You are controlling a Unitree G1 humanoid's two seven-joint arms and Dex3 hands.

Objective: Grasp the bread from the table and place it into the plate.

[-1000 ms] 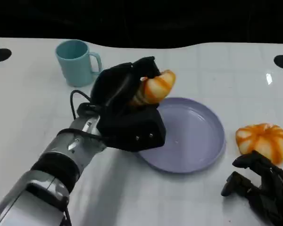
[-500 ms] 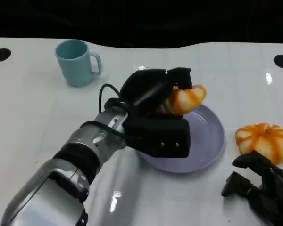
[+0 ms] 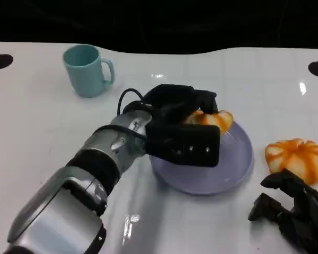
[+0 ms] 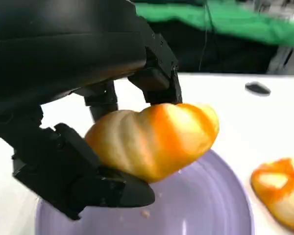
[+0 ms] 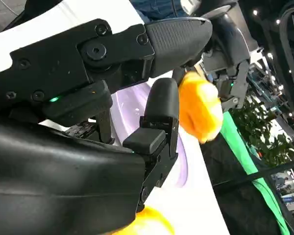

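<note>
Left hand (image 3: 183,124) grips bread (image 3: 213,120), held just above the plate (image 3: 238,159) near its 12 o'clock rim, long axis running 3–9. Release goes straight down. Right hand (image 3: 292,212) idle at 4 o'clock, fingers loosely curled, holding nothing.

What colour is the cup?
The cup is light teal blue, seen best in the head view.

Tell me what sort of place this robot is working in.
Probably a lab or demo hall, not a home kitchen. A bare white table carries a lavender plate, a teal mug and glossy orange-striped bread, and the right wrist view shows green barrier cloth and ceiling lights.
</note>
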